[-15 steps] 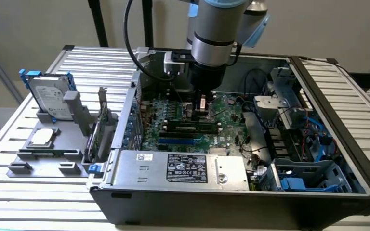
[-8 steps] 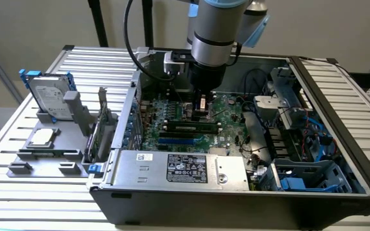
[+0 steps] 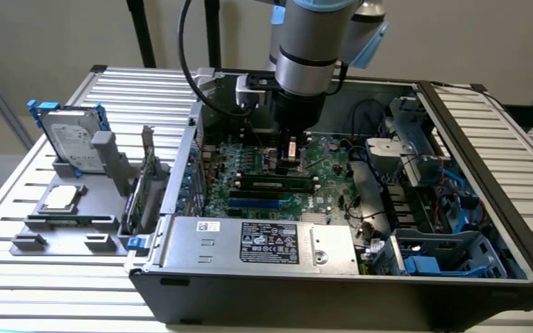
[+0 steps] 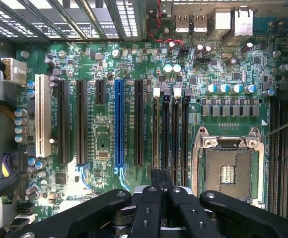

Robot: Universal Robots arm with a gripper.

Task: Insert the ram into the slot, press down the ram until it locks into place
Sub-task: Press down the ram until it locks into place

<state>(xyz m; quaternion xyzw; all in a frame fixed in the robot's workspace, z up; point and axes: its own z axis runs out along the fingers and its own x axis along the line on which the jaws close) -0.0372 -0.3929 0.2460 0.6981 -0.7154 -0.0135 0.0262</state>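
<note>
We hold no ram in our closed fingers [image 4: 161,208].

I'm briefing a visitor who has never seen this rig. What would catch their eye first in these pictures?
First, the silver robot arm reaching down into the open computer case, its gripper low over the green motherboard. In the wrist view, a bright blue expansion slot stands out among black ones, beside the metal CPU socket. On the exterior view's left, a hard drive stands upright in a grey holder.
</note>
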